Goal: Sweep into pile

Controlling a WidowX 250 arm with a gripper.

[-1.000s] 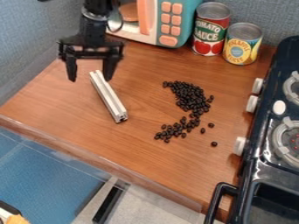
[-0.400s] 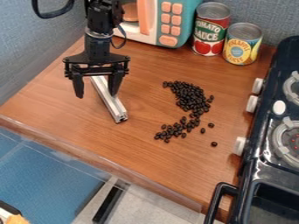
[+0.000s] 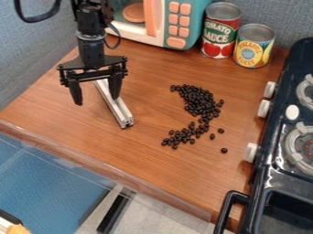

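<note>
Sweeping at an early stage: dark beans [image 3: 199, 101] lie on the wooden surface [image 3: 153, 64] in a dense cluster with a trailing tail, a few strays [image 3: 223, 150] apart towards the toy stove [image 3: 264, 151]. The claw [image 3: 96, 100], spread wide and holding nothing, hangs by the upper end of the slotted metal bar [image 3: 120, 110], the likely sweeper. Grasping it and gathering tail and strays remain to be done

"TOMATO SAUCE" on the red can [image 3: 220, 32], "PINEAPPLE SLICES" on the yellow can [image 3: 253, 47]
</note>
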